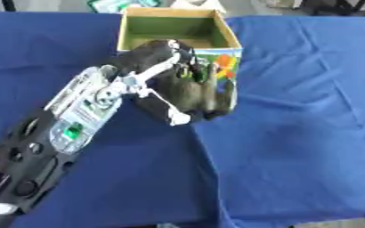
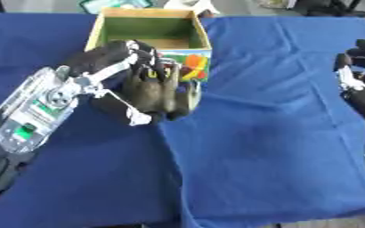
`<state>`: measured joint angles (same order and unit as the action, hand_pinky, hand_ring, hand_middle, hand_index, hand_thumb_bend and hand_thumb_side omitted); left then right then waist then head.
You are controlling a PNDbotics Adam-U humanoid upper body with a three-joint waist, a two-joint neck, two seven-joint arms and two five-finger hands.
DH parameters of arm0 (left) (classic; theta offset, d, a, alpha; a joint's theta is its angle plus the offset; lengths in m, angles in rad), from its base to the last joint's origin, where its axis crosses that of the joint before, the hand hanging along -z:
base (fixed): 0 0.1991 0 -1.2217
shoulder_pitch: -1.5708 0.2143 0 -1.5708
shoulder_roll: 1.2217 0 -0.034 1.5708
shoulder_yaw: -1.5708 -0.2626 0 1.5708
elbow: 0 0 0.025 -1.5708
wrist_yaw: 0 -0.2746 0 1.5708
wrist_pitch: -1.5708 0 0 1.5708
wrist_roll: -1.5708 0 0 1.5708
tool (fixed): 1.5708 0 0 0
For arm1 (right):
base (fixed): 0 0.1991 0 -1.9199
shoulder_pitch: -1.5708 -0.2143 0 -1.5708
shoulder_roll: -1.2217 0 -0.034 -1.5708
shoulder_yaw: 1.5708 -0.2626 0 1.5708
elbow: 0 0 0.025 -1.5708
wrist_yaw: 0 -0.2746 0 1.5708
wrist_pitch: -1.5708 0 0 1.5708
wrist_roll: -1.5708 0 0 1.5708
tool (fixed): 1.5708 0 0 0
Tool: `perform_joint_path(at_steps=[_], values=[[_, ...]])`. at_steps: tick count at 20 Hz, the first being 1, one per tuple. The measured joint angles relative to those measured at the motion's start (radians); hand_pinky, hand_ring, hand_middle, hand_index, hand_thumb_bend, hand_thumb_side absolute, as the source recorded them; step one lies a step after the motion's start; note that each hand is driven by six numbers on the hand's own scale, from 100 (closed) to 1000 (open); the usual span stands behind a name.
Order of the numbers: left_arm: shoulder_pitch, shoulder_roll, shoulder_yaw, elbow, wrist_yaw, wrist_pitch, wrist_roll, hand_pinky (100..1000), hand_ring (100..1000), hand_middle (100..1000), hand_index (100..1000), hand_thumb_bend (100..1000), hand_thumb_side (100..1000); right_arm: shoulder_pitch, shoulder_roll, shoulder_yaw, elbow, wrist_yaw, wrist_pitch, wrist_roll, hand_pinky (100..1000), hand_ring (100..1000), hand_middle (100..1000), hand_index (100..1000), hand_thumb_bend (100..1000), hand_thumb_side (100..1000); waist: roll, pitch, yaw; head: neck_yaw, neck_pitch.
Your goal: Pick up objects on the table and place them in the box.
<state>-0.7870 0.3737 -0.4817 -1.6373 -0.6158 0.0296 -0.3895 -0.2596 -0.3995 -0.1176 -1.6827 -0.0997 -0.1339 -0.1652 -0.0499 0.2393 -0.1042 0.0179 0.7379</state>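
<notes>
Starting at the near edge, what comes in first?

Black and silver left arm (image 1: pixel 69 129), rising from the lower left corner across the blue-clothed counter (image 1: pixel 294 133) toward the middle.

And its hand?

Left hand (image 1: pixel 158 58) is raised, knuckles up, its fingers (image 1: pixel 209 104) curled downward round a dark olive-brown lump (image 2: pixel 151 91). I cannot make out what that lump is, only its colour and rough shape.

Where does it sit relative to the target?

Just in front of the open cardboard box with a green inside and a colourful printed front (image 1: pixel 170 26). The lump hangs against that near wall, below the rim, so it is outside the box, not in it.

So which step is this?

Carrying, I judge: the pick looks done and the placing is not yet done.

What does the next move call for?

Lifting until the lump clears the near rim, moving away from the robot over the green opening, then uncurling the fingers. The risk I see is the lump catching the near wall if the hand goes forward before it goes up.

Anything else?

Black right hand (image 2: pixel 361 84) shows at the right edge, well apart from the box; I cannot tell its state. No other loose objects show on the cloth.
</notes>
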Motion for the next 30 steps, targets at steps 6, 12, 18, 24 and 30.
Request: perform_joint_path(at_steps=[6,12,18,24,30], values=[[-0.010,0.005,0.024,0.022,-0.036,0.003,0.037,592,507,413,571,362,100,0.001,0.000,0.000,0.000,0.000,0.000,0.000,568,689,648,779,249,261,-0.002,-0.003,0.000,-0.002,0.000],[-0.016,0.006,0.040,0.032,-0.070,0.001,0.070,706,598,420,571,368,100,0.001,0.000,0.000,0.001,0.000,0.000,0.000,568,689,648,779,251,261,-0.002,-0.004,-0.002,-0.003,0.000],[-0.025,0.006,0.055,0.045,-0.088,0.002,0.088,702,591,419,571,368,100,0.001,0.000,0.000,0.003,0.000,-0.001,0.001,568,689,649,779,252,261,-0.002,-0.004,-0.005,-0.003,0.000],[-0.044,0.006,0.075,0.100,-0.115,0.005,0.107,694,583,419,571,379,100,0.001,0.000,0.000,0.005,0.000,-0.002,0.003,568,689,648,779,256,261,-0.002,-0.005,-0.013,-0.003,0.000],[-0.089,-0.019,0.110,0.223,-0.173,0.009,0.155,689,580,417,568,382,100,0.001,0.000,0.001,0.005,-0.003,-0.001,0.010,568,689,648,779,254,260,-0.005,-0.006,-0.029,0.000,0.000]])
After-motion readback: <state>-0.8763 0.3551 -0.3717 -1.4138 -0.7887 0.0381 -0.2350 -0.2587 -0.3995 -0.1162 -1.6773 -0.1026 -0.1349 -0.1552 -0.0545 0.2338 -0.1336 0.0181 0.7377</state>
